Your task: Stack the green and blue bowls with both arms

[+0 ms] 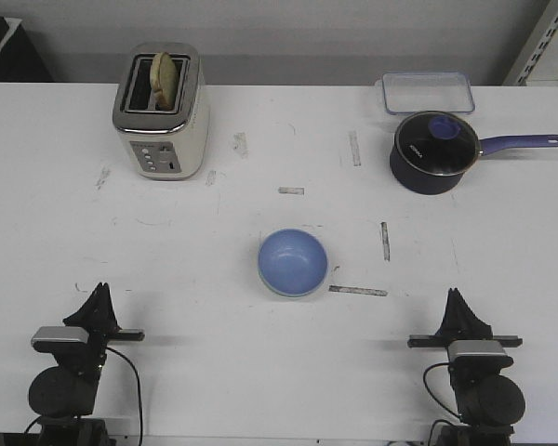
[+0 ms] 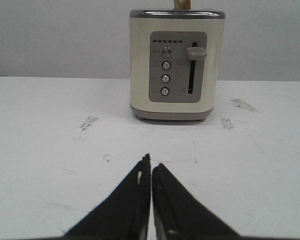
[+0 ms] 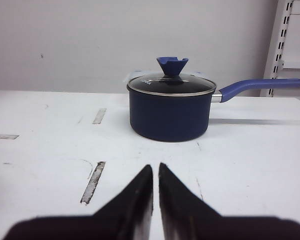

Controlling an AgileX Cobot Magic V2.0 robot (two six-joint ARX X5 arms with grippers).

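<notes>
Front: blue bowl [image 1: 293,262] sits at table [image 1: 214,344] centre, a thin pale green rim showing under its lower edge, looks nested in the green bowl [image 1: 281,291]. Toaster [image 1: 160,111] at 11 o'clock from it, saucepan [image 1: 434,151] at 2 o'clock, clear container [image 1: 428,92] just behind the pan. Left gripper [image 1: 99,295] at 8 o'clock, right gripper [image 1: 457,302] at 4 o'clock, both well apart from the bowls.

Left wrist: fingers together, nothing between them, pointing at toaster [image 2: 176,65].

Right wrist: fingers pressed together, empty, pointing at saucepan [image 3: 171,106].
</notes>
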